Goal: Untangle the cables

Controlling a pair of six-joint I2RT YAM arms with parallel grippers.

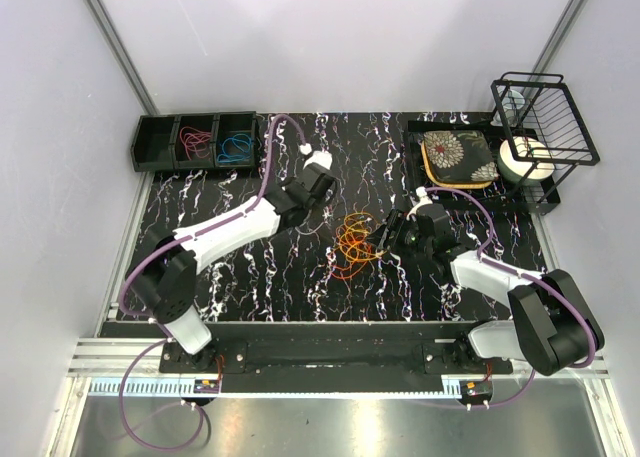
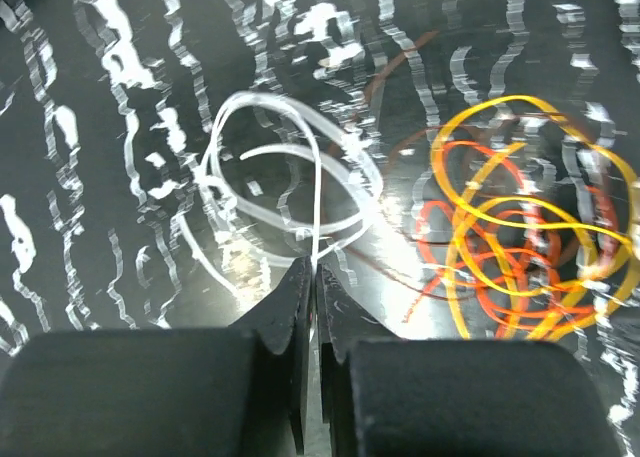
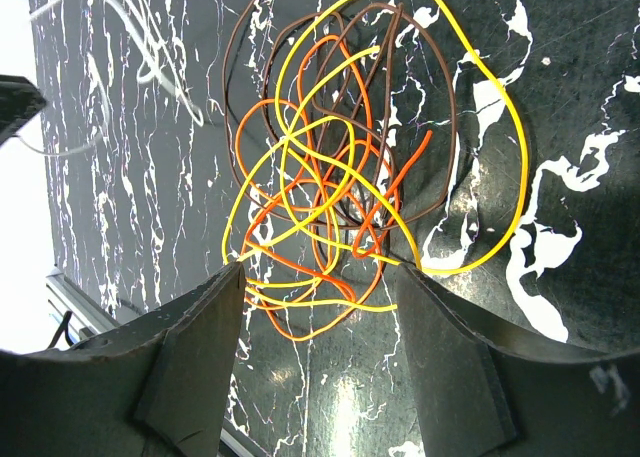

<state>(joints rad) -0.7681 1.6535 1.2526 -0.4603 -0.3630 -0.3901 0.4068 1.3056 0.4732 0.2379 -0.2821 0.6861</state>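
Note:
A tangle of yellow, orange and brown cables lies mid-table; it also shows in the right wrist view and at the right of the left wrist view. A whitish-grey cable is looped to its left. My left gripper is shut on a strand of that cable, which runs straight up into the closed jaws; it shows in the top view. My right gripper is open, with its fingers straddling the tangle's near edge and yellow strands lying between them; it shows in the top view.
A black three-compartment bin at the back left holds red cables and blue cables. At the back right, a black tray carries a flowered pad, a wire rack and a white roll.

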